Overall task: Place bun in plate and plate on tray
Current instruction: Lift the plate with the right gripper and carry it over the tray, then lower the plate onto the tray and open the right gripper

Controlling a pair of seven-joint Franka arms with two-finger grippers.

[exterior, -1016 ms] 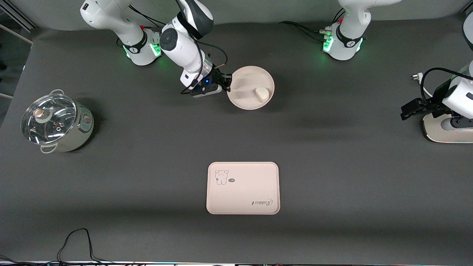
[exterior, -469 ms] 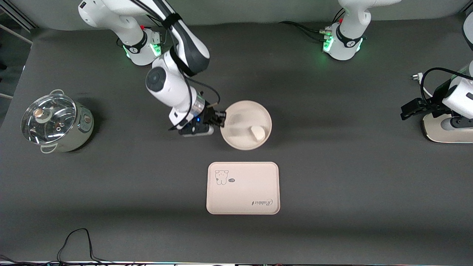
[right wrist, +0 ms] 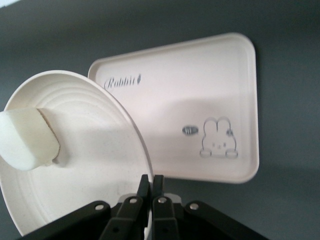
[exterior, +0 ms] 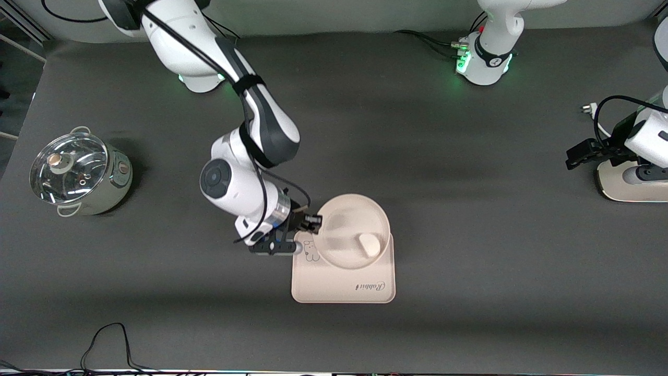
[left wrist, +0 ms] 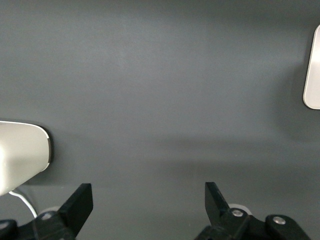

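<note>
My right gripper [exterior: 314, 222] is shut on the rim of the round cream-pink plate [exterior: 342, 222] and holds it over the part of the tray [exterior: 339, 284] farther from the front camera. The off-white bun [exterior: 368, 244] lies in the plate. The plate covers part of the tray's rabbit cartoon. In the right wrist view the gripper [right wrist: 151, 182] pinches the plate's [right wrist: 95, 170] rim, with the bun [right wrist: 27, 140] in it and the tray [right wrist: 200, 90] below. My left gripper [exterior: 576, 155] waits open and empty at the left arm's end of the table [left wrist: 149, 200].
A cream-white electric pot with a glass lid [exterior: 78, 172] stands at the right arm's end of the table. A white rounded device [exterior: 631, 188] lies under the left gripper and also shows in the left wrist view [left wrist: 22, 152]. A black cable [exterior: 109, 339] lies at the table's near edge.
My right arm has carried the plate with the bun from near the robots' bases toward the front camera, to over the tray. The left arm has not moved.
</note>
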